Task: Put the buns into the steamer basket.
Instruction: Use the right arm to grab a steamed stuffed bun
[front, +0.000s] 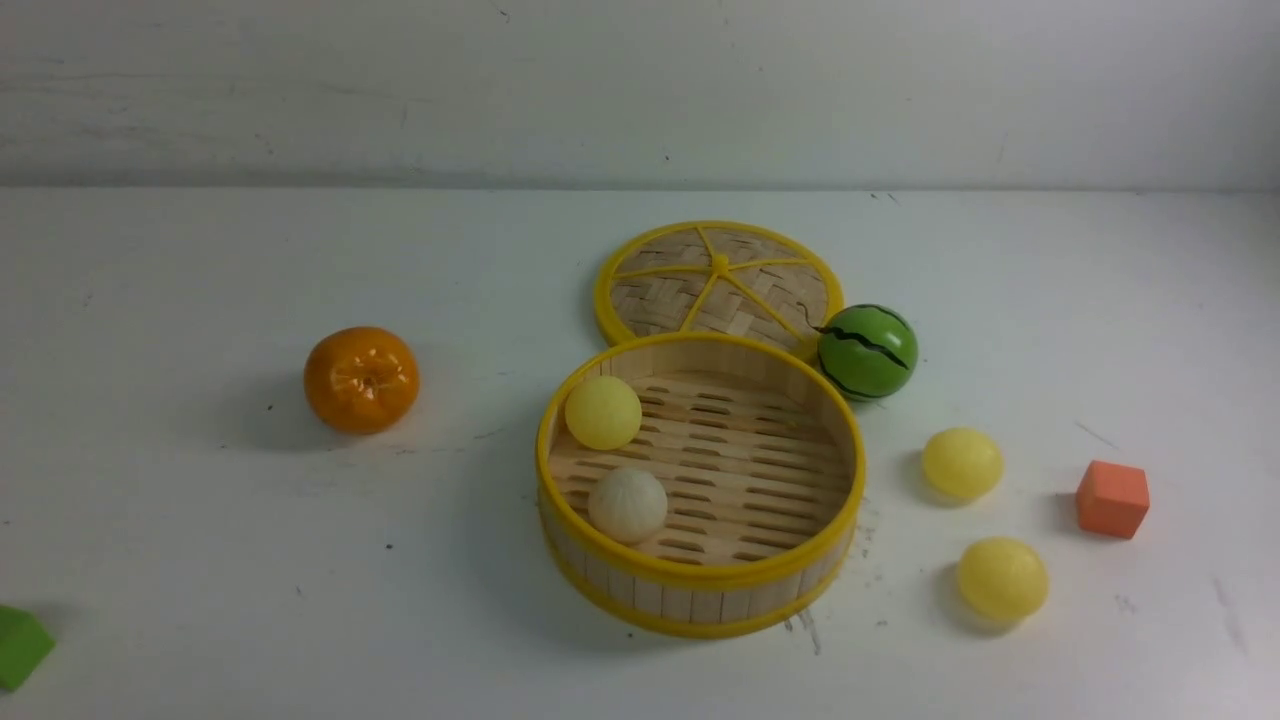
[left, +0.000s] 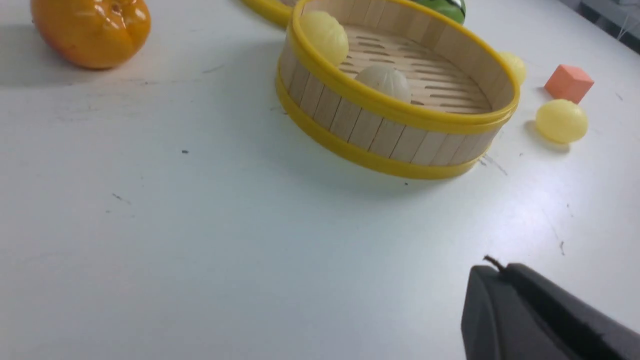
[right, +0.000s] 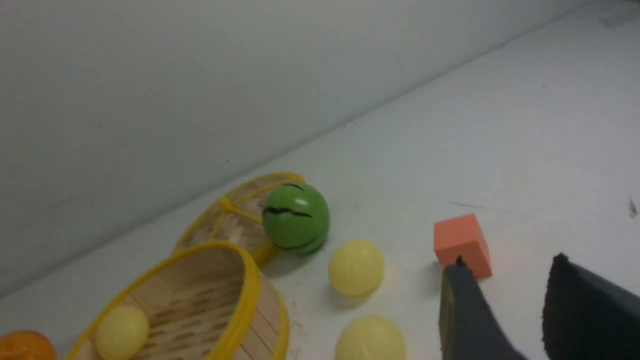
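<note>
Nearest sat one green block (front: 20, 645) at the white counter's (front: 200, 560) left edge. Of four smooth domed buns, one pale yellow bun (front: 603, 412) and one off-white, faintly pleated bun (front: 627, 505) lay on the slatted floor of the single round bamboo basket (front: 700, 600). A third bun (front: 961, 463) and a fourth bun (front: 1002, 579), both yellow, lay on the counter to its right. One woven lid (front: 718, 283), one striped green ball (front: 867, 351), one glossy orange (front: 361, 379) and one matte cube (front: 1112, 498) stood around. The left tool (left: 492, 267) was closed and empty. The right tool (right: 507, 262) stood partly open, holding nothing.
</note>
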